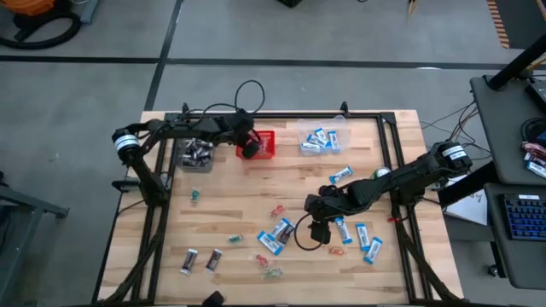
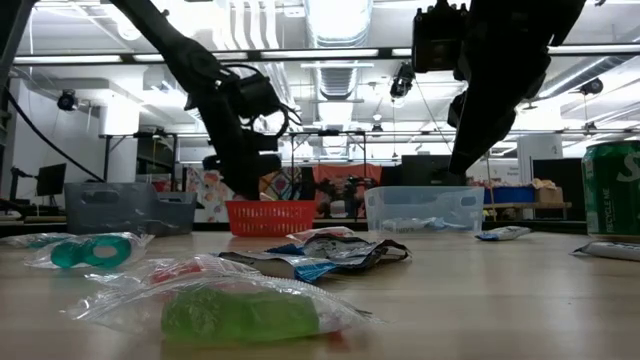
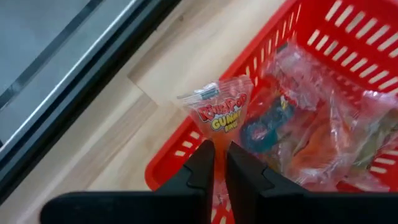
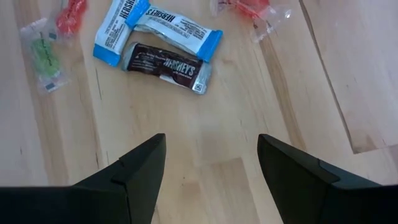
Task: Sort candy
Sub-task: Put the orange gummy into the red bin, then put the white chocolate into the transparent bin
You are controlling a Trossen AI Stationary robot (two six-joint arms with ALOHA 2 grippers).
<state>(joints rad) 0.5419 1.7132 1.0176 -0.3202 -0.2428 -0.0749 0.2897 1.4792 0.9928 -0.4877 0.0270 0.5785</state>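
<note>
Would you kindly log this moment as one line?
left gripper: pinching clear gummy packet over red mesh basket | right gripper: open above bare table beside dark brown bar

The table (image 1: 230, 205) is pale blond wood with a darker plank grain, framed by black rails. At the upper middle of the overhead frame sits a bright red mesh basket (image 1: 263, 143); beside it, a clear bin (image 1: 322, 138) holds blue-and-white packets, and a grey bin (image 1: 195, 154) to the left holds dark brown bars. In the right wrist picture, two blue-and-white packets (image 4: 158, 28) lie against a dark brown bar with silver lettering (image 4: 166, 67), with a green sweet (image 4: 45, 59) in clear wrap at the left and red sweets (image 4: 249, 9) at the top. A clear packet with red and yellow lettering (image 3: 221, 112) hangs over the basket. Both arms are black.
</note>
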